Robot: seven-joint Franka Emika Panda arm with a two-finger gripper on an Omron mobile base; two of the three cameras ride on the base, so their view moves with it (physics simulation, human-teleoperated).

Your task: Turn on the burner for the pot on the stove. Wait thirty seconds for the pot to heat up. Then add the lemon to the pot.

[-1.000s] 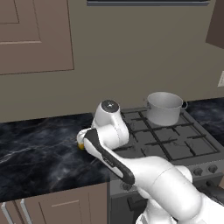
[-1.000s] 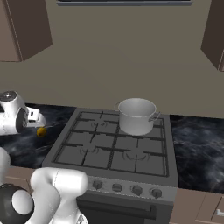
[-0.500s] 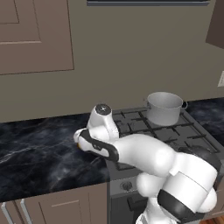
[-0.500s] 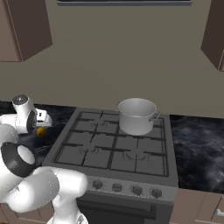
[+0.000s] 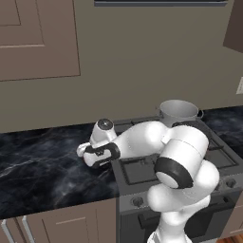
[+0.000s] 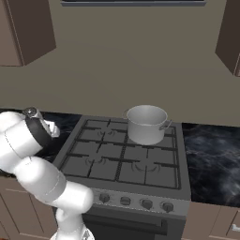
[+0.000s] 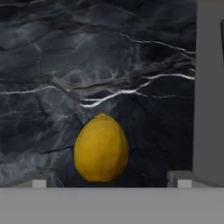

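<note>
The arm (image 5: 182,156) is built of glossy white, rounded shells, fat as barrels near the base and slimmer toward the hand. Black bands ring the joints where one shell meets the next. A round grey cap with a dark centre tops one joint. The gripper (image 7: 112,183) shows two small, pale grey, blocky finger tips; their finer detail is hard to tell.

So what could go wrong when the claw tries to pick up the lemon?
The lemon is round and lies loose on the slick marble counter, so it might roll or squirt away if the open claw pinches it off-centre. Then the arm must carry it across the stove to the far pot, and a weak grip could drop it on the way.
</note>
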